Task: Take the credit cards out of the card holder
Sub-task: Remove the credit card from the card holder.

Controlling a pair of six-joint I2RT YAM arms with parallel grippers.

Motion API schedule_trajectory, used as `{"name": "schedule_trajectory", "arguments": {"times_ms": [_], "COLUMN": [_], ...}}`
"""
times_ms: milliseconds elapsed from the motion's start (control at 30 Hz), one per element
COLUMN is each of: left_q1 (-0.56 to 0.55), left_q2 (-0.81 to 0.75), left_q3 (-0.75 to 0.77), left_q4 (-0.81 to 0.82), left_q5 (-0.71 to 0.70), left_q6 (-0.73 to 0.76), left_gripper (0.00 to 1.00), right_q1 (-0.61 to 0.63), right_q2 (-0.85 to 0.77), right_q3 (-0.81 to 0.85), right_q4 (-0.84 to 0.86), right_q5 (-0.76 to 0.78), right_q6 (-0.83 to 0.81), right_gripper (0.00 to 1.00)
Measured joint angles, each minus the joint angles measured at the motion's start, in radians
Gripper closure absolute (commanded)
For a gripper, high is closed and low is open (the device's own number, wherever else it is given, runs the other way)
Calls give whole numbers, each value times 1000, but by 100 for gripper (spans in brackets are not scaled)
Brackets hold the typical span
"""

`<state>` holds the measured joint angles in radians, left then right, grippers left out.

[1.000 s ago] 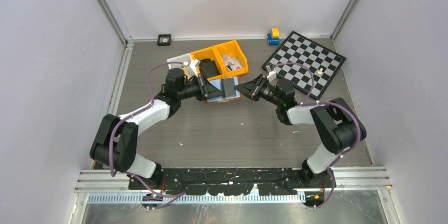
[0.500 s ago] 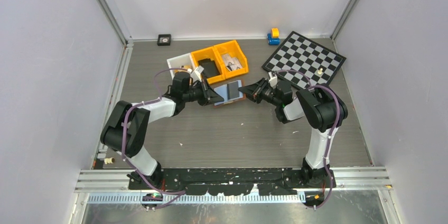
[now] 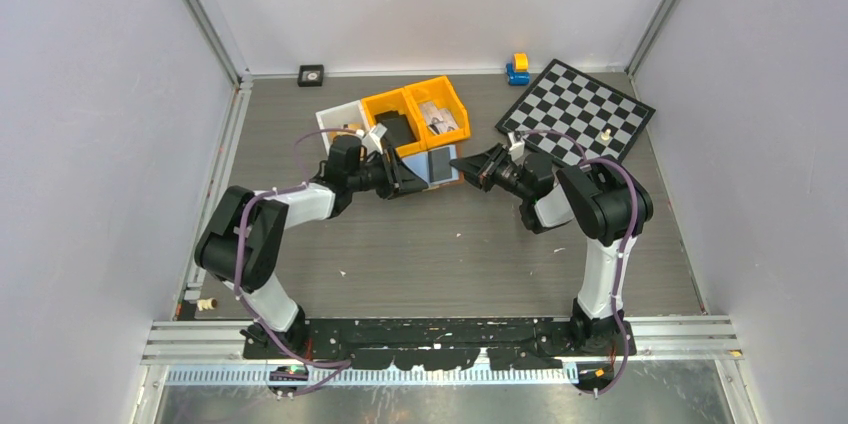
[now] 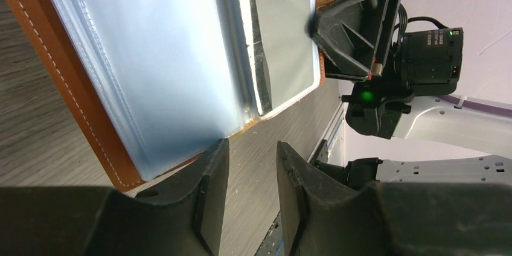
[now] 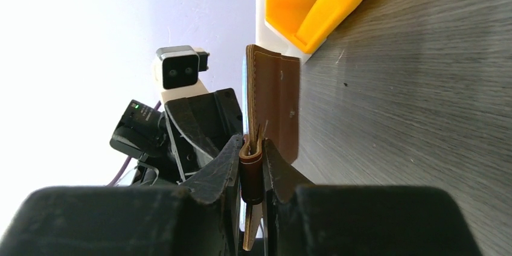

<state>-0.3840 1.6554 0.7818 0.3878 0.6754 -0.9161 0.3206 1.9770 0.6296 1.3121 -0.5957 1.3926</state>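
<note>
noted card holder (image 3: 432, 166) spread open just above centre of the top view, right below the yellow bins (image 3: 415, 109), pale blue inside facing the overhead camera. found right gripper (image 5: 252, 147) pinched tight on its brown leather edge, low centre of the right wrist view; clamped on from the right side in the top view. found left gripper (image 4: 252, 150) with a narrow gap between the fingers, bare table (image 4: 252, 208) showing through, gripping nothing; tips just beside the holder's edge at bottom centre of the left wrist view, contact not clear. spotted one greyish credit card (image 4: 284, 26) inside a clear sleeve, upper middle of that view, next to the right gripper. logged chessboard (image 3: 580, 124) upper right, apart from the holder.
</note>
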Motion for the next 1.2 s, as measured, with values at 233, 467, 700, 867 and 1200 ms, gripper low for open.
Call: {"name": "schedule_trajectory", "arguments": {"times_ms": [233,467,700,867,1200], "left_q1": [3,10,11,16,39], "left_q2": [13,13,16,16,27], "left_q3": [0,1,3,3,-2], "left_q4": [33,63,94,103,166], "left_q5": [18,37,60,74,98], "left_q6": [-23,-44,-68,-81,-132], "left_gripper": [65,65,65,70,100], "right_q1": [1,12,43,55,57], "right_q2": [-3,-8,-21,-39,-55], "right_q3": [-7,-7,-7,-7,-7], "right_q4": [29,35,42,42,64], "right_q5": [-6,-10,-14,-15,8], "right_q6": [14,21,21,21,25], "right_gripper": [100,99,99,99,100]}}
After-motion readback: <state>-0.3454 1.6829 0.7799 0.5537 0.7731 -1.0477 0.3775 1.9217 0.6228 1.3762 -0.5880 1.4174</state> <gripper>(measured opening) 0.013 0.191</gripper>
